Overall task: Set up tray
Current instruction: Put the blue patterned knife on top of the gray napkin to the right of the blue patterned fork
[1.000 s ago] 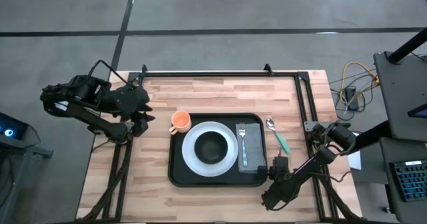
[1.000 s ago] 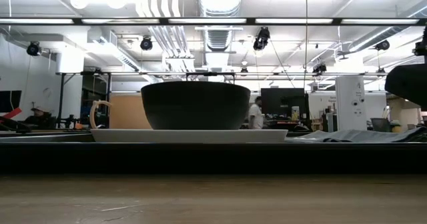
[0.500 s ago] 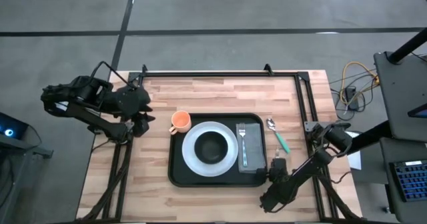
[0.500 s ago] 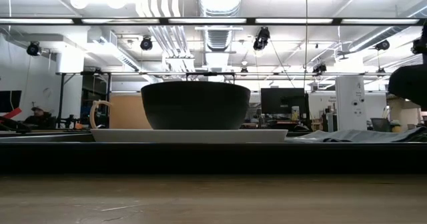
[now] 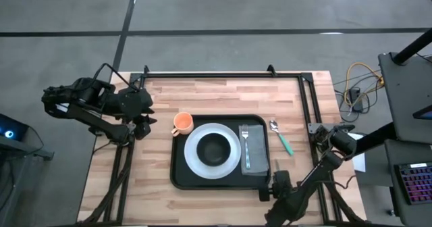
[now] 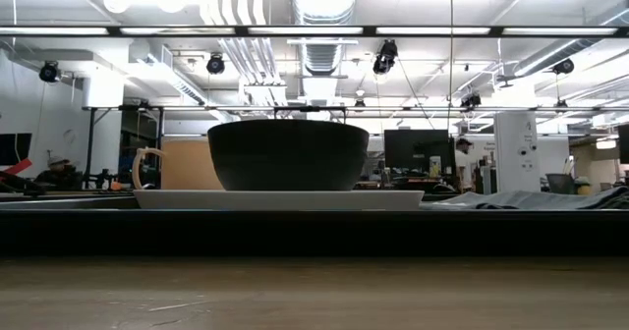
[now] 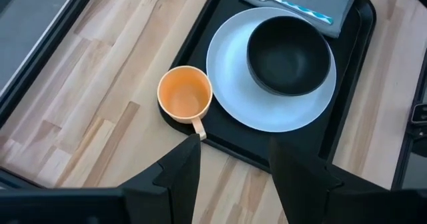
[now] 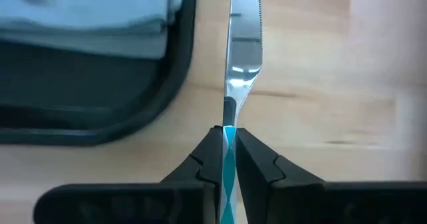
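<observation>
The black tray (image 5: pixel 177 176) lies at the table's middle. On it are a white plate (image 5: pixel 194 153) with a black bowl (image 5: pixel 214 148), and a grey napkin (image 5: pixel 256 156) with a fork (image 5: pixel 246 142). An orange cup (image 5: pixel 182 123) sits at the tray's far left corner. A teal-handled spoon (image 5: pixel 279 137) lies on the table to the right of the tray. My right gripper (image 5: pixel 278 180), by the tray's near right corner, is shut on a teal-handled knife (image 8: pixel 243 44). My left gripper (image 7: pixel 233 177) is open and empty, left of the cup. My right gripper pinches the knife's teal-and-white handle (image 8: pixel 229 139) between its two fingers, close to where the blade begins. The fingers come from the table's near side and lie along the knife. The blade (image 8: pixel 244 31) points toward the far edge, over the wood beside the tray's rim (image 8: pixel 175 84).
A black frame (image 5: pixel 223 74) runs along the table's far and right edges. Bare wood lies near and far of the tray. Cables and equipment (image 5: pixel 405 85) stand off the table to the right.
My right gripper has gone toward the table's near edge with the knife, still shut on it. In the low view the dark arm at the right edge has gone out of the picture.
</observation>
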